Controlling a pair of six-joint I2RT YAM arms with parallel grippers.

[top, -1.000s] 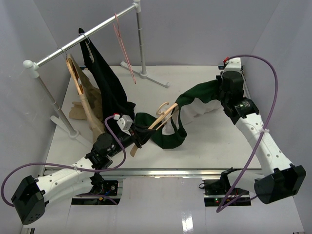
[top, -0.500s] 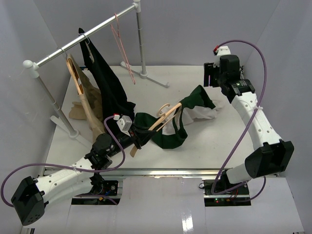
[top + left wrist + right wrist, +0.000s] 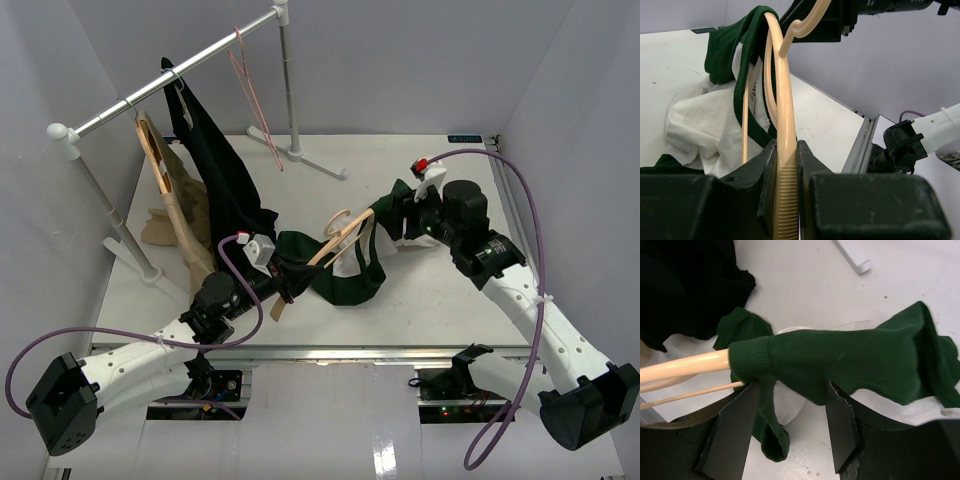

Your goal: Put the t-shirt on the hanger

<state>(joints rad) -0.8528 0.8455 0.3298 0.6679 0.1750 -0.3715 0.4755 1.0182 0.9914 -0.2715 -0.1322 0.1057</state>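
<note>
The light wood hanger (image 3: 340, 240) lies slanted over the middle of the table, its hook (image 3: 338, 217) pointing up. My left gripper (image 3: 283, 283) is shut on its lower arm end, which shows ribbed between the jaws in the left wrist view (image 3: 784, 200). The dark green t-shirt (image 3: 345, 275) with its cream-white panel (image 3: 705, 125) hangs bunched from the hanger. Its ribbed collar (image 3: 747, 360) is pulled over the far arm (image 3: 685, 367). My right gripper (image 3: 405, 215) is open, with the cloth-covered arm end (image 3: 850, 360) lying across its spread fingers (image 3: 735, 430).
A clothes rack with a metal rail (image 3: 170, 75) stands at the back left. A black garment (image 3: 215, 170), a tan garment (image 3: 180, 215) and a thin pink wire hanger (image 3: 250, 90) hang from it. Its white base feet (image 3: 300, 155) rest on the table.
</note>
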